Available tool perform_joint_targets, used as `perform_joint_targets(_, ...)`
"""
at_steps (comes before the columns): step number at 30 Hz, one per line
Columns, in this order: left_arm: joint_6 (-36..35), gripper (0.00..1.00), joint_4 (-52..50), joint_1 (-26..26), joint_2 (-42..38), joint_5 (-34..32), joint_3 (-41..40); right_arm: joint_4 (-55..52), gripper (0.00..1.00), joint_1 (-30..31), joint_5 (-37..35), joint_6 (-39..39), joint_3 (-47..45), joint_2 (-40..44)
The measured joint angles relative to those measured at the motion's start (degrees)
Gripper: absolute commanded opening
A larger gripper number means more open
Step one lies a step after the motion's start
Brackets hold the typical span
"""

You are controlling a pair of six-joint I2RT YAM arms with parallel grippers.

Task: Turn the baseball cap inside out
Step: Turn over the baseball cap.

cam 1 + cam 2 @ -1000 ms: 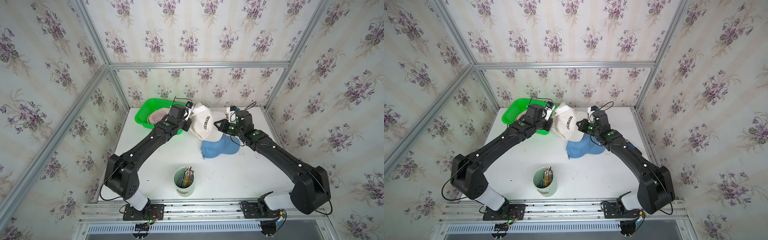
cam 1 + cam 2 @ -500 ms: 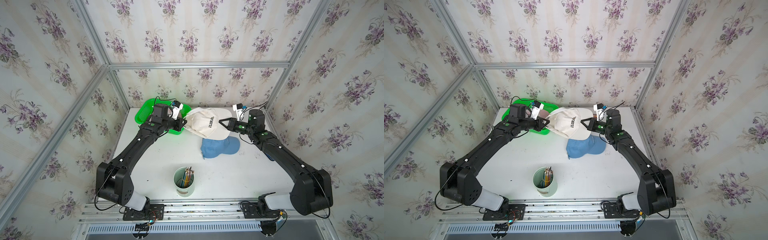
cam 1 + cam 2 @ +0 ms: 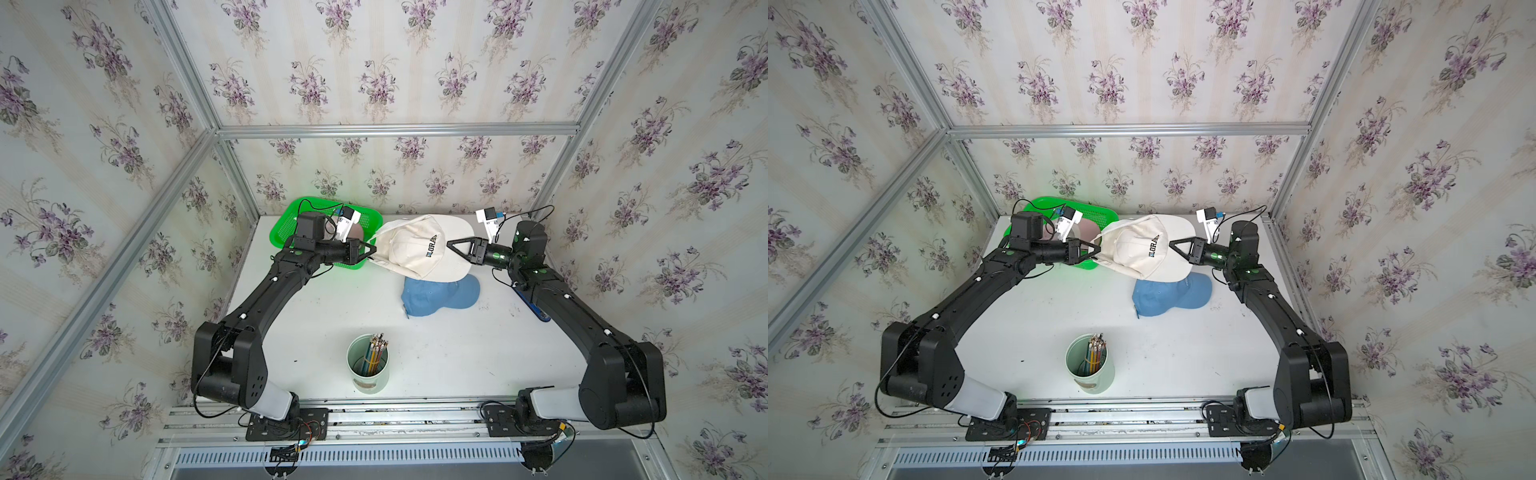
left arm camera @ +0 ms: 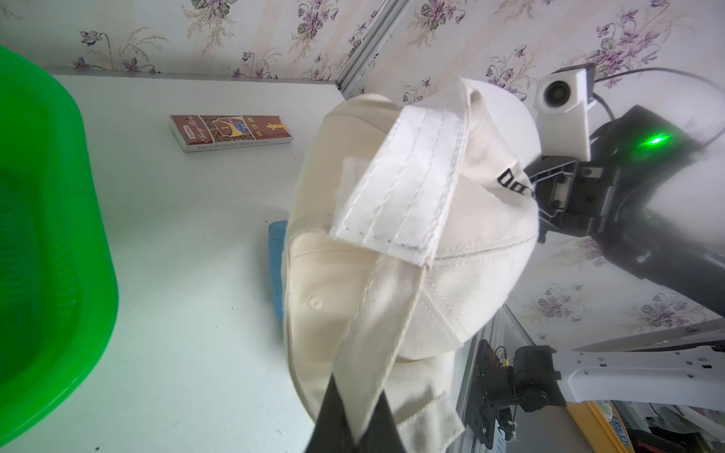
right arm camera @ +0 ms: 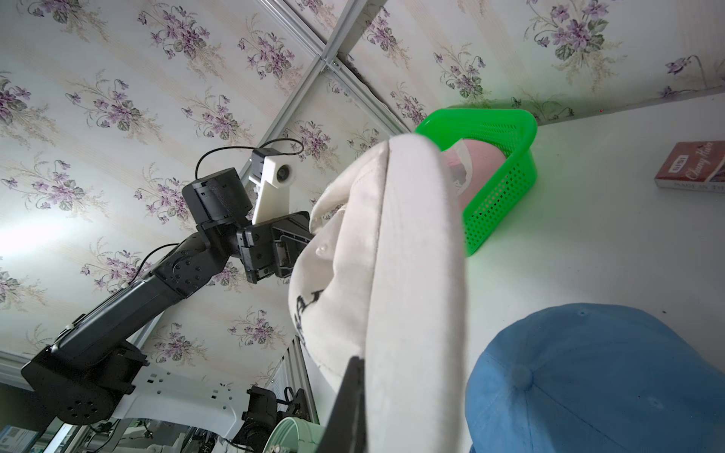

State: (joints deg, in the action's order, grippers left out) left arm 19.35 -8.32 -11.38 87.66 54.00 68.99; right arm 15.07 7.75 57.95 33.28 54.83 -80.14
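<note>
Above the tabletop [image 3: 316,332], left gripper [image 3: 372,250] and right gripper [image 3: 451,244] pinch opposite edges of the cream cap [image 3: 409,249].

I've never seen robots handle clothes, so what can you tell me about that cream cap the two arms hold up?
The cream cap looks like cotton, with stitched panels, an eyelet, black lettering in front and a white strap at the back. It hangs above the table, over a blue cap, stretched between the left gripper, shut on its rear band, and the right gripper, shut at its brim. Its crown is not yet inside out.
</note>
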Motion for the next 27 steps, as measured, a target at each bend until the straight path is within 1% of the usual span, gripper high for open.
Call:
perform_joint_targets(2, 2.08, 0.00, 1.77, -0.59, 0.04, 1.49, -0.57, 1.18, 0.00, -0.15, 0.72, 0.96, -0.31, -1.75)
perform_joint_targets(4, 2.64, 0.00, 2.69, -2.14, -0.20, 1.95, 0.04, 0.76, 0.07, -0.26, 0.66, 0.81, 0.37, -3.82)
perform_joint_targets(5, 3.06, 0.00, 2.93, -2.80, -0.50, 1.95, 0.39, -0.39, 0.09, -0.26, 0.09, 0.02, 1.14, -4.81)
perform_joint_targets(7, 3.37, 0.00, 3.61, -4.11, -1.79, 2.38, 1.05, -3.17, 0.21, -0.26, -1.51, -2.05, 2.95, -6.67)
perform_joint_targets(8, 3.72, 0.00, 4.22, -4.22, -2.40, 2.45, 1.20, -4.63, 0.23, -0.26, -2.29, -2.99, 3.63, -7.34)
perform_joint_targets(9, 4.22, 0.00, 4.85, -4.24, -2.97, 2.45, 1.38, -6.08, 0.28, -0.24, -3.56, -4.26, 4.31, -8.11)
perform_joint_targets(10, 4.70, 0.00, 5.27, -4.35, -3.39, 2.45, 1.51, -7.17, 0.37, -0.24, -4.63, -5.16, 4.76, -8.66)
perform_joint_targets(13, 5.70, 0.00, 6.10, -5.05, -3.93, 2.43, 1.55, -10.60, 0.46, -0.20, -7.89, -7.61, 5.86, -9.75)
perform_joint_targets(20, 7.26, 0.00, 6.80, -5.11, -2.60, 1.44, 3.10, -18.84, 0.55, 0.72, -16.85, -13.86, 7.85, -10.43)
perform_joint_targets(22, 8.13, 0.00, 6.95, -4.85, -1.90, 1.42, 3.85, -21.55, 0.60, 0.70, -21.68, -15.50, 7.17, -9.35)
perform_joint_targets(23, 8.20, 0.00, 6.97, -4.74, -1.62, 1.22, 4.35, -22.84, 0.66, 0.68, -23.12, -16.02, 6.97, -8.90)
perform_joint_targets(27, 7.34, 0.00, 4.37, -4.52, -0.24, -1.84, 8.37, -26.34, 0.64, 0.63, -28.11, -18.27, 6.27, -6.19)
